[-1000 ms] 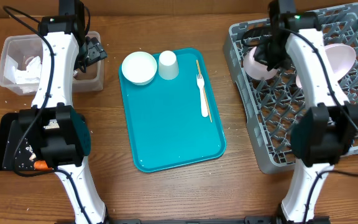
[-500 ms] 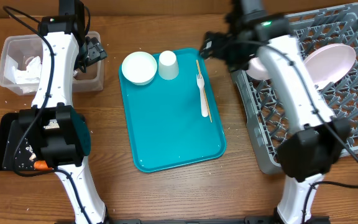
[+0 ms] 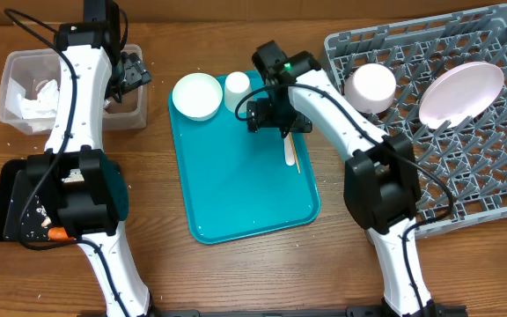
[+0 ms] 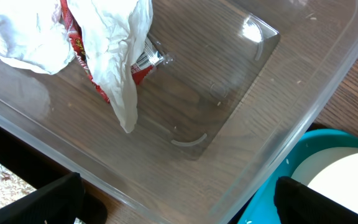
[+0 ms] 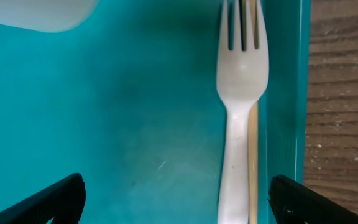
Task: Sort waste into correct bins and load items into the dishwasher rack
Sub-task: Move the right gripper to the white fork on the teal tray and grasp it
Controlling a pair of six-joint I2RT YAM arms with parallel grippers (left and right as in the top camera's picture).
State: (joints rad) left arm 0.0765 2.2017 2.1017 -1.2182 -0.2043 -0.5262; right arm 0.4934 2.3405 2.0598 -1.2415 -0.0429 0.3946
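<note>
Overhead view of a wooden worktop [image 3: 236, 273] with two robot arms. A teal tray [image 3: 236, 194] lies in the middle. At its far end a white bowl [image 3: 196, 95] and a small white cup [image 3: 238, 91] stand side by side. A white fork [image 3: 289, 148] lies along the tray's right edge, touching a thin wooden stick [image 3: 295, 160]. The right hand [image 3: 271, 119] hovers over the far part of the tray, just beside the fork and the cup, released and grasping nothing. In its wrist view its dark fingertips [image 5: 39, 199] stand wide apart at the lower corners, with the fork's tines and handle on the teal surface between them, nearer the right one. To the right stands the grey dishwasher rack [image 3: 482, 189]. It holds a second white bowl [image 3: 372, 86] near its far left corner and a pale pink plate [image 3: 460, 91] tilted among the pegs. At far left is a clear tub [image 3: 11, 110] holding crumpled white napkins [image 3: 38, 97]. The left wrist view shows a red wrapper [image 4: 79, 37] lying partly under them. The left hand [image 3: 133, 70] sits at the tub's right side, also released and empty, its fingers [image 4: 36, 199] spread wide. Nearer the front left, a black tray [image 3: 7, 189] holds pale crumbs [image 3: 33, 216] and an orange carrot [image 3: 57, 234], partly hidden by the left arm.
</note>
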